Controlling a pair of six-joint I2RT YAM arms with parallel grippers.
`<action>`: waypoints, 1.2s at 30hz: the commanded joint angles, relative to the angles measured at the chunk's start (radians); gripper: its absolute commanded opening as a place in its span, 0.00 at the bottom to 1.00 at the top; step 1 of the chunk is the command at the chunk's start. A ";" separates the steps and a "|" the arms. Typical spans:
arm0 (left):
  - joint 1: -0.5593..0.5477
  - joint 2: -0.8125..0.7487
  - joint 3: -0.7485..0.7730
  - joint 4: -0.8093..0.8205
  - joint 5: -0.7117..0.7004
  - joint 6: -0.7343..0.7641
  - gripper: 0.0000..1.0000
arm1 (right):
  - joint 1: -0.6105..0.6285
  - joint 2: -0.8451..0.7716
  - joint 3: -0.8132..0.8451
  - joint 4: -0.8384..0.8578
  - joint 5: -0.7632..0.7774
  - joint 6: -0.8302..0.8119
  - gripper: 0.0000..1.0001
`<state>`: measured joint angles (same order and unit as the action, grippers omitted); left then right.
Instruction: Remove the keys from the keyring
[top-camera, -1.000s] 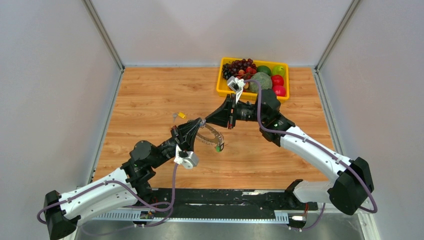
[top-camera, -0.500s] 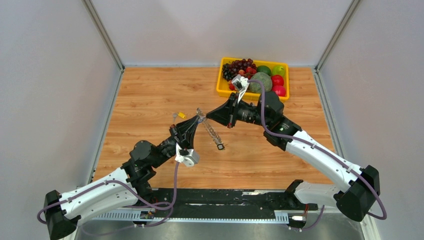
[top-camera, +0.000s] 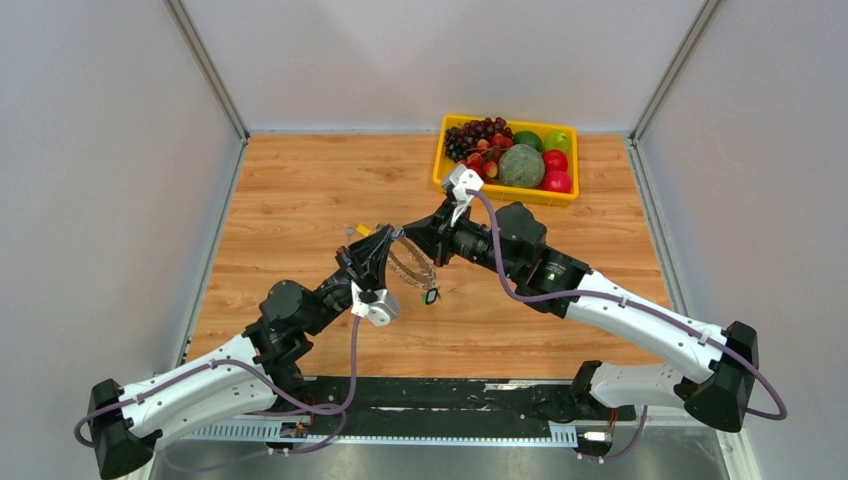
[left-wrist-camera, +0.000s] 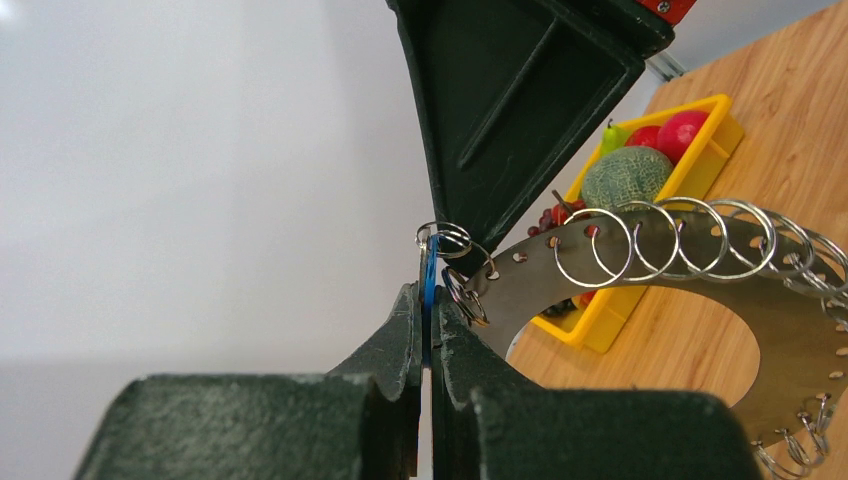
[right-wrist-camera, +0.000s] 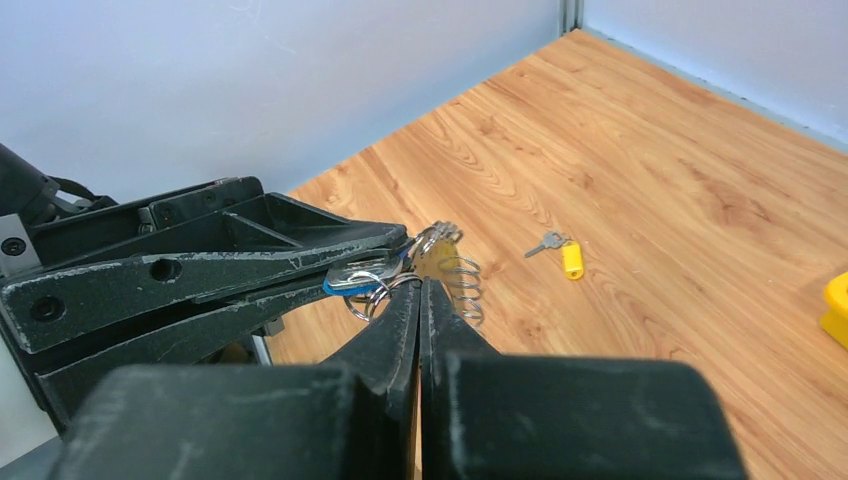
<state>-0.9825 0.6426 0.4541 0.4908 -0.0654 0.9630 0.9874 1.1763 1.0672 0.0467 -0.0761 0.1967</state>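
Note:
The keyring (top-camera: 412, 270), a flat grey plate fringed with silvery loops, hangs above the table between both grippers. My left gripper (top-camera: 384, 240) is shut on a blue-headed key (left-wrist-camera: 428, 280) that is still linked to the ring's rim (left-wrist-camera: 640, 270) by small loops. My right gripper (top-camera: 416, 238) is shut on the ring's edge right beside it, tip to tip with the left one. In the right wrist view the blue key (right-wrist-camera: 355, 280) lies in the left fingers (right-wrist-camera: 230, 265), next to my right gripper (right-wrist-camera: 420, 285). A green-headed key (top-camera: 430, 296) dangles from the ring's low end. A yellow-headed key (top-camera: 362, 230) lies loose on the table.
A yellow tray (top-camera: 440, 170) of fruit stands at the back right of the wooden table and also shows in the left wrist view (left-wrist-camera: 700, 165). The loose yellow key (right-wrist-camera: 571, 260) lies just behind the grippers. Grey walls enclose the table on three sides.
My right arm has kept its gripper nearly in place, its wrist turning. The ring has turned through edge-on, still hanging below the grippers. Both grippers have stayed shut.

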 joint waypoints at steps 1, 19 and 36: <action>-0.003 -0.006 0.043 0.024 -0.033 -0.035 0.00 | 0.014 -0.039 0.030 0.057 0.037 -0.042 0.00; -0.004 -0.049 0.022 0.046 0.035 -0.062 0.00 | 0.012 -0.106 -0.053 0.072 0.002 -0.190 0.36; -0.003 -0.070 0.017 0.033 0.121 -0.076 0.00 | -0.015 -0.162 -0.145 0.140 -0.163 -0.293 0.42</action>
<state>-0.9825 0.5884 0.4534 0.4797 0.0158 0.9115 0.9737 1.0252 0.9276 0.1173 -0.1791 -0.0780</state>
